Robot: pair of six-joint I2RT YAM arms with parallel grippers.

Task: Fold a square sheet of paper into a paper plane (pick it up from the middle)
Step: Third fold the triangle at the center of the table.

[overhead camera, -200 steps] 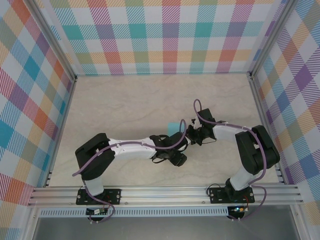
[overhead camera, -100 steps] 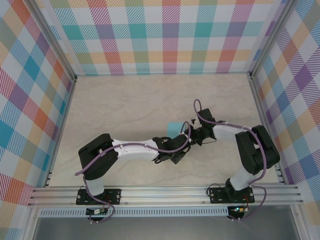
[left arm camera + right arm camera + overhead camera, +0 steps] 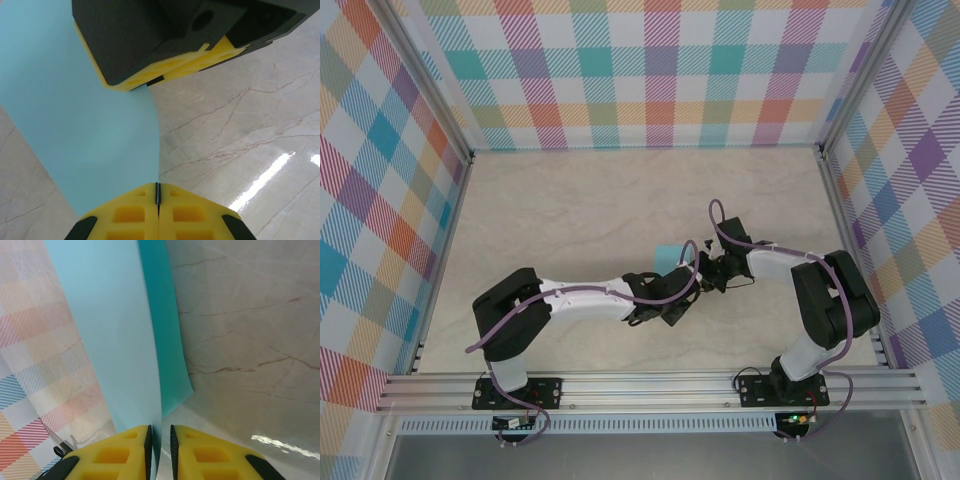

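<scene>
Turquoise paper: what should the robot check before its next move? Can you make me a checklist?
1. Left fingers pinch the turquoise paper at its edge: ok, they are shut on it.
2. Right fingers grip the paper: cannot tell; a thin gap shows, with the paper running into it.
3. Paper untorn: ok where it shows.
4. Paper pulled flat between the two pairs of fingers: not ok, it bows in a curve.
5. Crease sharp and even: cannot tell.

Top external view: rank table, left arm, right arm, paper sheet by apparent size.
1. table
2. left arm and right arm: look alike, not ranked
3. square sheet of paper, smallest by far
</scene>
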